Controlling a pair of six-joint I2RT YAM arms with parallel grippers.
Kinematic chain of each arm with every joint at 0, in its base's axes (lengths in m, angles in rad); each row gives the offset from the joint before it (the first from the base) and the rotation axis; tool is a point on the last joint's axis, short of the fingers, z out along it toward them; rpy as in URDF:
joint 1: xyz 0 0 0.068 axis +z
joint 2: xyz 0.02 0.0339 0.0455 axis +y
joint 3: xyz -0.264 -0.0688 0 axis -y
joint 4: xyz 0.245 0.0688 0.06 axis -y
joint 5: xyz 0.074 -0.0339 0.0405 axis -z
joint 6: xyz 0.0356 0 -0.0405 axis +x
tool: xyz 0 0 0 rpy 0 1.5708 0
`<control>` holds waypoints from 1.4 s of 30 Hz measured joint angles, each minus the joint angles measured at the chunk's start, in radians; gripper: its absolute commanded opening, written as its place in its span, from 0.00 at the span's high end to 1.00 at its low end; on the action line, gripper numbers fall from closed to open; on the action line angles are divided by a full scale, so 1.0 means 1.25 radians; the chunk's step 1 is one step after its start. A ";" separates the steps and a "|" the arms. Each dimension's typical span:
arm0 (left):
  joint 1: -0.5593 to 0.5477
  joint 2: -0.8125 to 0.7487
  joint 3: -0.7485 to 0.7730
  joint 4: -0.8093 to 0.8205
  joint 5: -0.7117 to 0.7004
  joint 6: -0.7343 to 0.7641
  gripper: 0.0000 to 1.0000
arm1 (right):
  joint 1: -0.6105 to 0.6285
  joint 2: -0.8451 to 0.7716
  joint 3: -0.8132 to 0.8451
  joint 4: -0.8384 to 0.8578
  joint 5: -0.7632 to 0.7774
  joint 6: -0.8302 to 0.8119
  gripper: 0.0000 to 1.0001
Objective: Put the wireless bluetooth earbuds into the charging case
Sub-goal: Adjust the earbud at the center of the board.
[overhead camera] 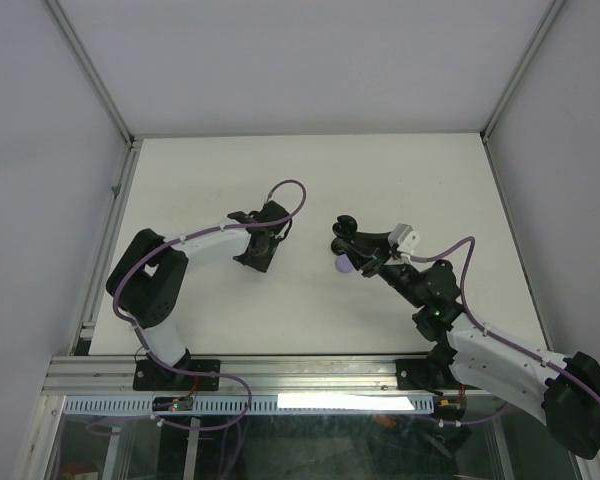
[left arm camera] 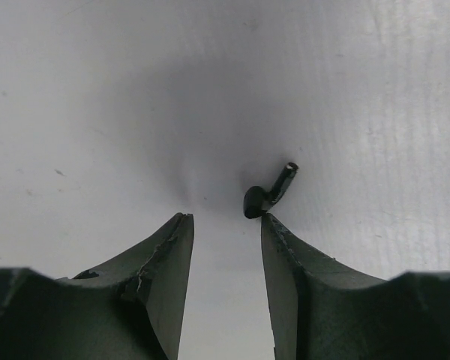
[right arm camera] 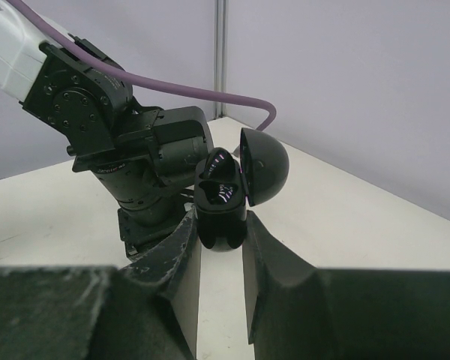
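Right gripper (right arm camera: 221, 225), bottom centre of my wrist view, pinches the charging case (right arm camera: 219, 206) upright by its body, with the lid (right arm camera: 264, 165) swung open to the right. Behind it, upper left, I see the left arm (right arm camera: 127, 142). Left gripper (left arm camera: 225, 219) is spread, holding nothing, low over the table (left arm camera: 97, 90). A black earbud (left arm camera: 268, 193) lies just past the frame-right fingertip, stem pointing upper right. I can't tell if they touch.

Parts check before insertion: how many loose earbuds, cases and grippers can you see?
Loose earbuds: 2
Case: 1
Grippers: 2, left gripper and right gripper
Total: 5
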 measured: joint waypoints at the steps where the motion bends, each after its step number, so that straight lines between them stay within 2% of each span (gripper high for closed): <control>1: 0.004 -0.001 -0.001 -0.003 -0.013 -0.002 0.58 | 0.000 0.000 0.000 -0.001 0.000 0.000 1.00; 11: 0.092 -0.017 -0.002 -0.010 -0.072 -0.064 0.53 | 0.000 0.003 0.000 -0.005 0.000 0.000 1.00; 19: 0.092 -0.096 -0.002 0.002 0.008 -0.152 0.50 | 0.000 0.004 0.000 -0.011 -0.001 0.000 1.00; 28: 0.092 -0.099 -0.003 0.023 0.073 -0.263 0.55 | -0.001 0.013 0.000 -0.012 -0.001 0.001 1.00; 42: 0.081 -0.023 -0.016 0.060 0.094 -0.306 0.63 | -0.002 0.013 -0.004 -0.014 -0.002 0.002 1.00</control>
